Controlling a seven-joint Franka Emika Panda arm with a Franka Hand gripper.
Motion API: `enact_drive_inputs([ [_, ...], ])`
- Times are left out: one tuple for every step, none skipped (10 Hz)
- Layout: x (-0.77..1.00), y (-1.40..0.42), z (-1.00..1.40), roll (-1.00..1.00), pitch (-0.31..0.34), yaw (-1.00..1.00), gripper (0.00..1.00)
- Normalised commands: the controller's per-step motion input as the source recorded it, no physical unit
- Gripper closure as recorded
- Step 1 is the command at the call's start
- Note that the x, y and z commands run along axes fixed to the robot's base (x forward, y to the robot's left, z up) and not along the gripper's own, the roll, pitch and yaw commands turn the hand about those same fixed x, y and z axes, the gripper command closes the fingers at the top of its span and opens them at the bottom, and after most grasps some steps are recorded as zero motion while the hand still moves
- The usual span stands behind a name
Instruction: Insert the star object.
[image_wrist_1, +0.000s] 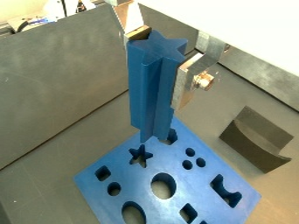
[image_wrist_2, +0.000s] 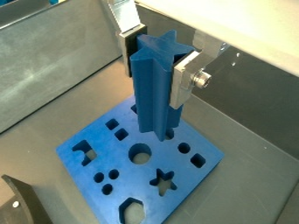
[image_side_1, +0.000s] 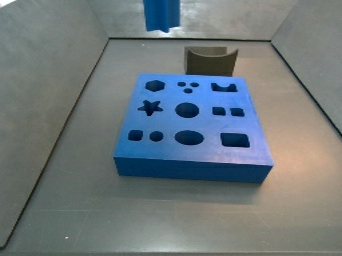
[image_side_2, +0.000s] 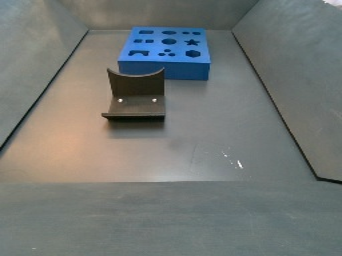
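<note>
My gripper is shut on the star object, a long bright-blue ridged peg held upright near its upper end. Both wrist views show it between the silver fingers. It hangs above the wide blue holed block, over the block's edge and apart from it. The star hole lies open beside the peg's lower end. In a side view only the peg's lower end shows, high above the block and its star hole; the gripper is out of frame there.
A dark grey curved piece stands on the floor just beyond the block; it also shows in a side view. Grey walls enclose the floor. The block sits at the far end in that side view.
</note>
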Motion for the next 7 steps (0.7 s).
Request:
enact_drive_inputs([
  [0.02,0.15,-1.0,0.02,0.0,-0.11,1.0],
  [0.03,0.15,-1.0,0.03,0.0,-0.07,1.0],
  [0.0,0.11,-1.0,0.05,-0.009,-0.06,1.0],
  [0.0,0.12,-1.0,0.06,-0.019,-0.04,1.0],
  [0.0,0.08,-1.0,0.07,-0.023,-0.07,1.0],
  [0.0,0.08,-1.0,0.07,-0.036,-0.09,1.0],
  [0.0,0.09,-1.0,0.06,-0.054,-0.07,1.0],
])
